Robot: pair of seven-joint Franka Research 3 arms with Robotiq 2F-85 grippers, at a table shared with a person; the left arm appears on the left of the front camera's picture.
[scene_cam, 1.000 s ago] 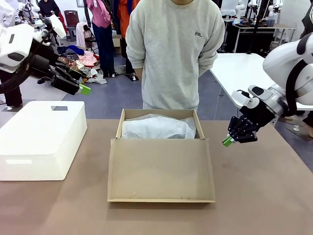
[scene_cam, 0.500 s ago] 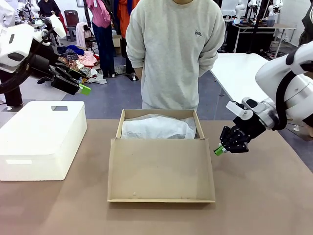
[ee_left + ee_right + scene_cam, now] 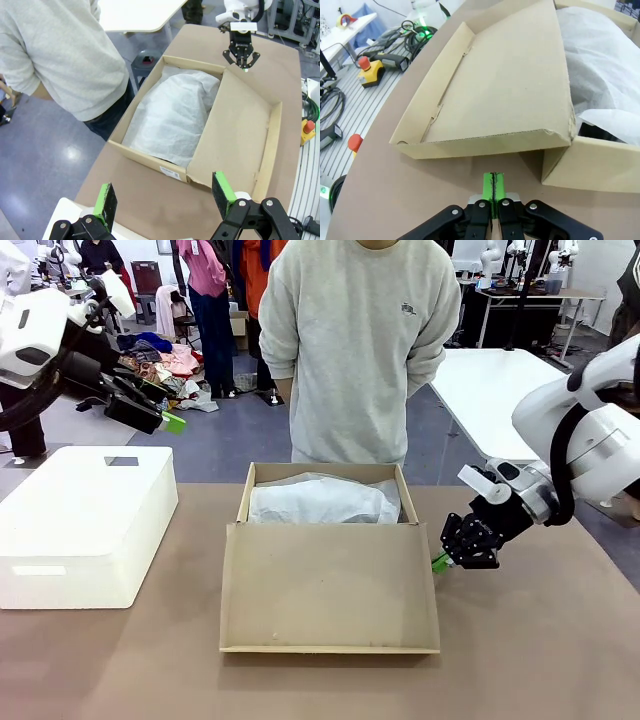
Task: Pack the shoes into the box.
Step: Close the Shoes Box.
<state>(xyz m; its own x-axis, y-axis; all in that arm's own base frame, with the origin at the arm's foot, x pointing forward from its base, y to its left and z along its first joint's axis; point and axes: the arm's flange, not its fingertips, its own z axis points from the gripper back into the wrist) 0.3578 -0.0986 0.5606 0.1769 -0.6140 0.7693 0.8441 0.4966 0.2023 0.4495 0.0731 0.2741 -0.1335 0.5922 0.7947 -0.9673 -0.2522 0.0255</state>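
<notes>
The tan cardboard box [image 3: 325,472] sits mid-table, its hinged lid [image 3: 330,585] folded open toward me and lying flat. White tissue paper [image 3: 322,500] covers the inside, so the shoes are hidden. A dark patch [image 3: 592,131] shows under the tissue's edge; I cannot tell what it is. My right gripper [image 3: 440,562] is shut, its tip low beside the lid's right edge, and holds nothing. In the right wrist view its closed fingertips [image 3: 493,186] point at the lid's side wall [image 3: 485,145]. My left gripper [image 3: 170,422] hangs open, high at the far left, with its pads [image 3: 222,191] wide apart.
A large white plastic block [image 3: 85,520] stands on the table's left side. A person in a grey sweatshirt [image 3: 355,350] stands at the far edge behind the box. A white table [image 3: 490,380] is at the back right. Bare brown tabletop [image 3: 530,640] lies on the right.
My right gripper has moved down and to the left, from beside the box to the lid's right edge, staying shut. The left arm, box and person have not moved.
</notes>
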